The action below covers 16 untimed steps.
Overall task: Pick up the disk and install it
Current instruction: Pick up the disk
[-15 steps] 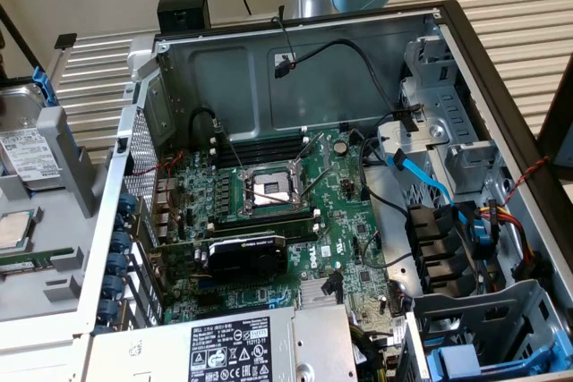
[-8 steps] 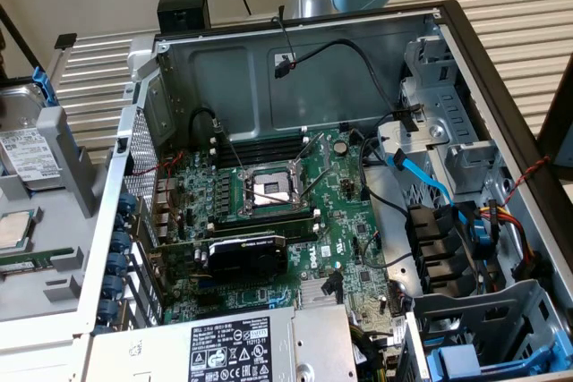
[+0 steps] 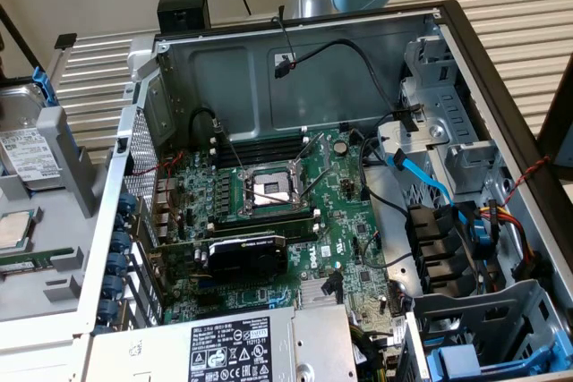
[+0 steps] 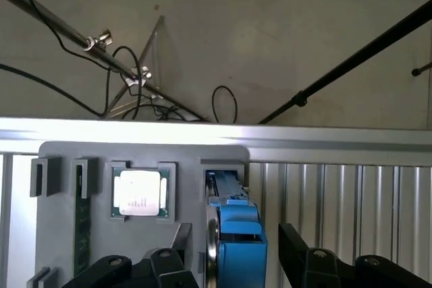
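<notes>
Wrist view: the disk point(image 4: 212, 247), silver-grey in a blue carrier point(image 4: 239, 244), stands edge-on in a grey holder point(image 4: 61, 220), cropped by the frame. The gripper point(image 4: 234, 254) gapes wide, its 2 fingers point(image 4: 297, 261) flanking the disk and gripping nothing. At the exterior view's left, the disk's white label point(image 3: 29, 151) is half cut off.

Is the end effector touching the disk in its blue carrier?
Apart. In the wrist view the open end effector straddles the disk, with a gap visible between each finger and it.
</notes>
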{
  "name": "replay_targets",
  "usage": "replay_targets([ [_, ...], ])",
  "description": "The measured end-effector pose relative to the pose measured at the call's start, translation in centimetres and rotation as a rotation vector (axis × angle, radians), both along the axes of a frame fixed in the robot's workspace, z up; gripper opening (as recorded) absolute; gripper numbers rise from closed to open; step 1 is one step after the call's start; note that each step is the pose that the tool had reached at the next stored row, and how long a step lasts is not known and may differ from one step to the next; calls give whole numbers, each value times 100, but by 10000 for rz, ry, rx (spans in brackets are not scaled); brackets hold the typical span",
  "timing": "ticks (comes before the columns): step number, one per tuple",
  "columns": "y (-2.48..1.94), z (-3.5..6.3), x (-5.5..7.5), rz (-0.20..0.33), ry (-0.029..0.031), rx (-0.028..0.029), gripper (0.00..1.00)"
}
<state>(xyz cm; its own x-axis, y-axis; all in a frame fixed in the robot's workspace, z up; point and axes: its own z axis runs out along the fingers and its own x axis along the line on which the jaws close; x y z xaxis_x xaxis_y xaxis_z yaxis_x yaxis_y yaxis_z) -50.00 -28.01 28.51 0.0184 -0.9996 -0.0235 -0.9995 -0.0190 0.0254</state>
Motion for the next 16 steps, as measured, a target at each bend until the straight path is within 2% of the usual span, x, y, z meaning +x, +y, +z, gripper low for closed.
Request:
replay_targets([
  [5,-8,-17,1,-1,1,8,62],
  [9,-28,-19,1,-21,9,50,62],
  [12,-38,-22,6,-38,9,129,62],
  [16,-42,-30,10,-78,29,308,62],
])
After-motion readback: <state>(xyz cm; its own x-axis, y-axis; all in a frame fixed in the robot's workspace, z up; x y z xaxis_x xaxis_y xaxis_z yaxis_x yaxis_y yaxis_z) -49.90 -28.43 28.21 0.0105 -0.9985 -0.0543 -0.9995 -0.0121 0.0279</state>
